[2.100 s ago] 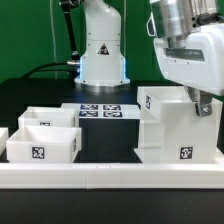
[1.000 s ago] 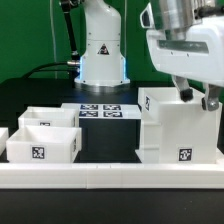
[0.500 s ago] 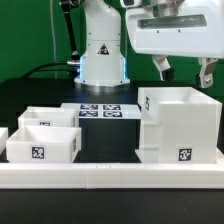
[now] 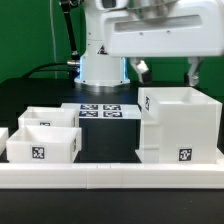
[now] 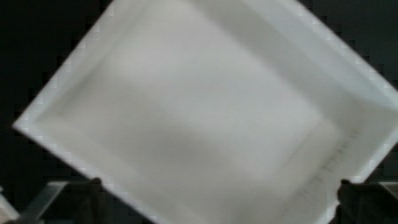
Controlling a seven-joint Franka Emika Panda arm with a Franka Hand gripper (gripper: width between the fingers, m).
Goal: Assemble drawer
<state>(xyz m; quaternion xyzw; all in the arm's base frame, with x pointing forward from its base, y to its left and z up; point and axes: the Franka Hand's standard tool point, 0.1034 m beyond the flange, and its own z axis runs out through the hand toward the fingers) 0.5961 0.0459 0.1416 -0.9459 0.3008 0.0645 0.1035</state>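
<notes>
The tall white housing of the drawer stands upright at the exterior view's right, with a tag low on its front. My gripper hangs just above its open top, jaws wide apart and empty, with one dark finger on each side. In the wrist view the housing fills the picture as a white diamond, with my gripper over it and its fingertips dark at the edge. Two low white trays sit at the exterior view's left, one behind the other.
The marker board lies flat behind the trays, in front of the arm's white base. A long white rail runs along the front edge. Part of another white piece shows at the far left edge.
My gripper was down at the housing's front wall, near its right end. It has let go, risen above the housing, shifted toward the exterior view's left and opened wide. The housing has stayed in place.
</notes>
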